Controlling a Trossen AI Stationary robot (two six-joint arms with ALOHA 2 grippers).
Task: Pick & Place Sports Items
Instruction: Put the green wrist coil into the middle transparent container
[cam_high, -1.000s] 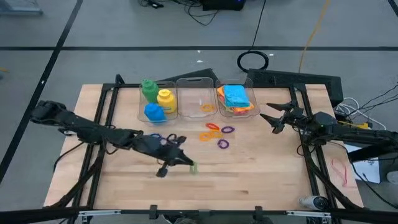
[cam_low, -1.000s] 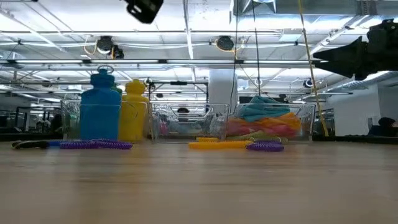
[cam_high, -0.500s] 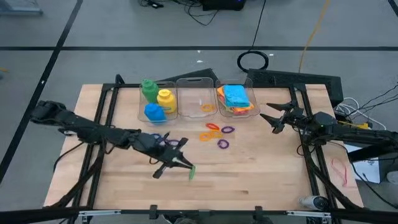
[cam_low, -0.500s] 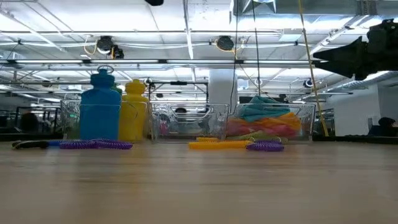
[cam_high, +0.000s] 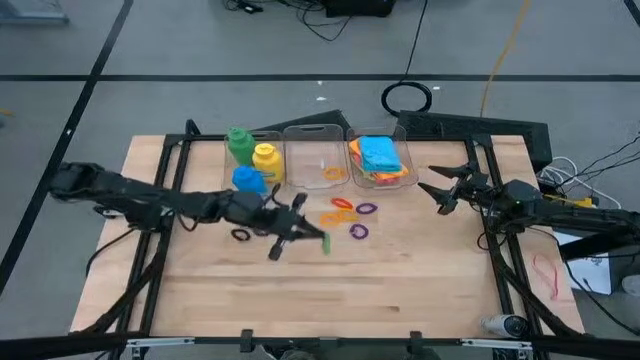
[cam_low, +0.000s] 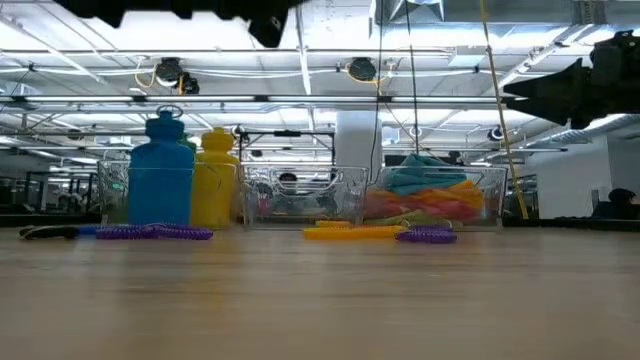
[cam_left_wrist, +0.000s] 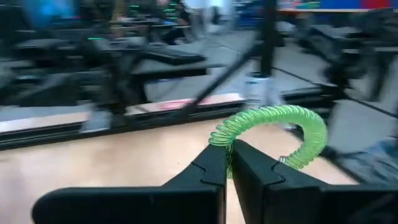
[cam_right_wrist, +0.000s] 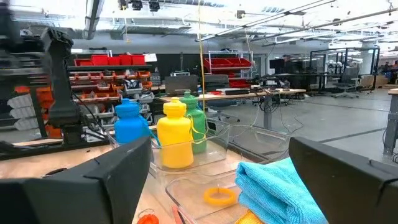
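Observation:
My left gripper (cam_high: 316, 240) is over the table's middle, shut on a green coiled ring (cam_high: 325, 245), which also shows in the left wrist view (cam_left_wrist: 273, 132). Loose orange rings (cam_high: 340, 208) and purple rings (cam_high: 360, 230) lie on the table just beyond it. The green bottle (cam_high: 239, 142), yellow bottle (cam_high: 265, 158) and blue bottle (cam_high: 248, 180) stand in the left clear bin. The folded cloths (cam_high: 380, 155) lie in the right bin, blue on top. My right gripper (cam_high: 440, 195) is open and empty, above the table's right side. My left gripper pinches the green ring's coil at one spot on its edge (cam_left_wrist: 222, 138) between its two fingertips. The rest of the ring arches out beyond the fingertips (cam_left_wrist: 245, 158), lifted clear of the table.
The middle clear bin (cam_high: 318, 150) holds an orange ring (cam_high: 333, 173). A dark ring (cam_high: 242, 235) lies on the table beside my left arm. A metal frame runs along the table's edges. Bare wood lies toward the near edge.
My left gripper has gone toward the table's right and far edges with the green ring, nearer the loose rings. The ring stays in its fingers, clear of the table.

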